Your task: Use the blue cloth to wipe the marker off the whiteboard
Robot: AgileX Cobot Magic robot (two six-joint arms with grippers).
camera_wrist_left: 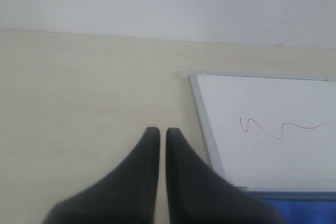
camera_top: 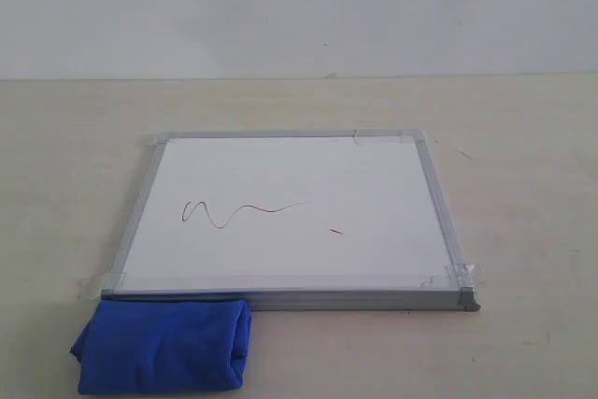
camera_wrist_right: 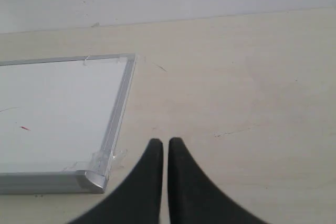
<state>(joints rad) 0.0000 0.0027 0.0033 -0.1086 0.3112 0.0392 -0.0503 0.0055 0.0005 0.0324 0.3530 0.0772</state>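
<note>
The whiteboard lies flat on the table, its silver frame taped at the corners. On it runs a thin dark red wavy marker line, with a tiny red dash to its right. The blue cloth, a folded bundle, rests on the table against the board's near left corner. Neither gripper shows in the exterior view. My left gripper is shut and empty over bare table beside the whiteboard, the squiggle and a strip of blue cloth. My right gripper is shut and empty beside the board's corner.
A pale beige table carries everything, with a white wall behind it. Clear tape sticks out at the board's corners. A few faint marks dot the table surface on the right.
</note>
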